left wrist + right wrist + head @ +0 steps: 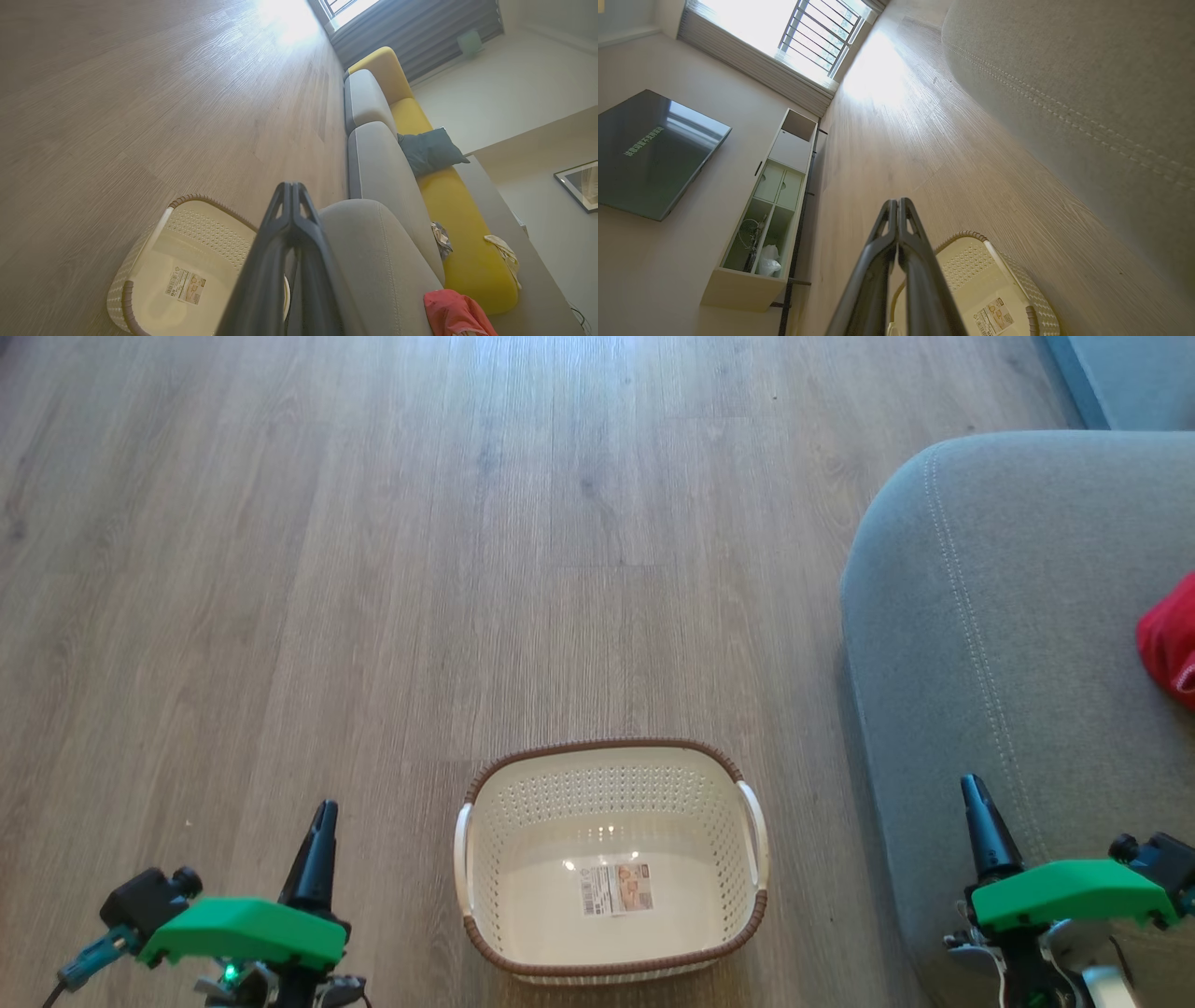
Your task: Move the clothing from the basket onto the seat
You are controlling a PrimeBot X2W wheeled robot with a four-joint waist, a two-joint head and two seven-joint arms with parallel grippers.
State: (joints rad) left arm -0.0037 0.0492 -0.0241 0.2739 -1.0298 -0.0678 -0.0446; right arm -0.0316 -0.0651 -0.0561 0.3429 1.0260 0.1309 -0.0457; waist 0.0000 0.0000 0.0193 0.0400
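Red clothing (1171, 639) lies bunched on top of the grey seat (1008, 616), at the far right edge of the head view and well apart from the basket (607, 744). The cream basket stands on the wood-grain floor (373, 569) just left of the seat, a narrow strip of boards between them; a printed label (616, 889) is stuck to its pale bottom. The left gripper (323, 810) hangs over the floor left of the basket and the right gripper (975, 788) over the seat's near corner, each with its two dark fingers pressed together. Beyond the seat, more grey cushions run along a yellow sofa back (448, 205) that carries a dark teal pillow (430, 149) and two crumpled cloths. Across the room, an open-fronted cabinet (775, 196) holding a white bag (768, 261) stands beside a wall-mounted television (649, 154), under a sunlit barred window (822, 32).
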